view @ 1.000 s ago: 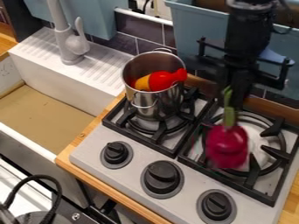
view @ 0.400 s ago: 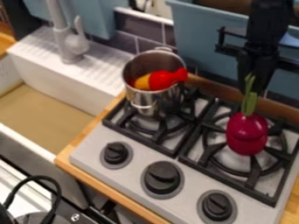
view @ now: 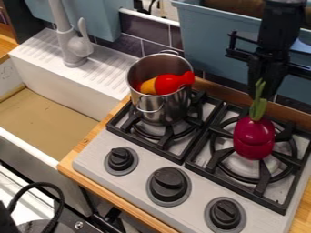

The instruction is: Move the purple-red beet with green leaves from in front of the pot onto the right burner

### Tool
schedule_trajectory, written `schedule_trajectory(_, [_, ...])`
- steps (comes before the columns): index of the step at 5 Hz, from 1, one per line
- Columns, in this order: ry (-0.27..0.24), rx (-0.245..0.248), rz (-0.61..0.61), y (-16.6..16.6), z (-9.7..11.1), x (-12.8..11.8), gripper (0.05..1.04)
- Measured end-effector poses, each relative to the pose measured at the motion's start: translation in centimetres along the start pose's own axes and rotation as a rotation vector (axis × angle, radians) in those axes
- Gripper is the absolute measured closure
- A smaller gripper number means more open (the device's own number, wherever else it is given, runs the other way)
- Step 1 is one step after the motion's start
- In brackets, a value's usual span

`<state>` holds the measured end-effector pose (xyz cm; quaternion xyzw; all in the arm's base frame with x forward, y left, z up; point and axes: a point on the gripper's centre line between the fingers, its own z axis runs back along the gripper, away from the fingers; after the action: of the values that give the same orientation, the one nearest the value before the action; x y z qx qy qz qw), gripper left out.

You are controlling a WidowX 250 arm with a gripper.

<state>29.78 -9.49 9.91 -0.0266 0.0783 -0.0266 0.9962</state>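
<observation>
The black gripper (view: 265, 91) hangs over the right rear part of the stove, shut on the green stem of a purple-red toy beet (view: 253, 138). The beet is upright below it, over the right burner; whether it touches the grate cannot be told. On the left burner stands a steel pot (view: 159, 107), with a red and orange toy (view: 170, 83) leaning in it, its red end at the pot's right rim.
The stove (view: 141, 182) has black grates and three black knobs along its front. To the left is a white sink (view: 67, 98) with a grey faucet (view: 72, 45). Blue bins (view: 206, 34) stand behind the stove, and a black cable (view: 36, 184) curves at lower left.
The gripper has moved right with the beet, which has gone from the right burner's left side to nearer its middle and slightly back. Over the last half second it has shifted only slightly.
</observation>
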Motion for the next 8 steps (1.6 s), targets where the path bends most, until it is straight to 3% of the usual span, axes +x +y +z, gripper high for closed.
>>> schedule_trajectory(2, [0.001,0.024,0.004,0.6,-0.7,0.5,1.002])
schedule_trajectory(3, [0.009,0.018,0.022,0.9,-0.5,0.9,0.846])
schedule_trajectory(5, [-0.014,-0.02,0.04,1.5,0.5,0.5,0.292])
schedule_trajectory(6, [-0.041,-0.04,0.055,2.0,1.2,0.2,0.082])
schedule_trajectory(8, [-0.141,-0.042,0.027,3.4,2.5,-0.4,0.084])
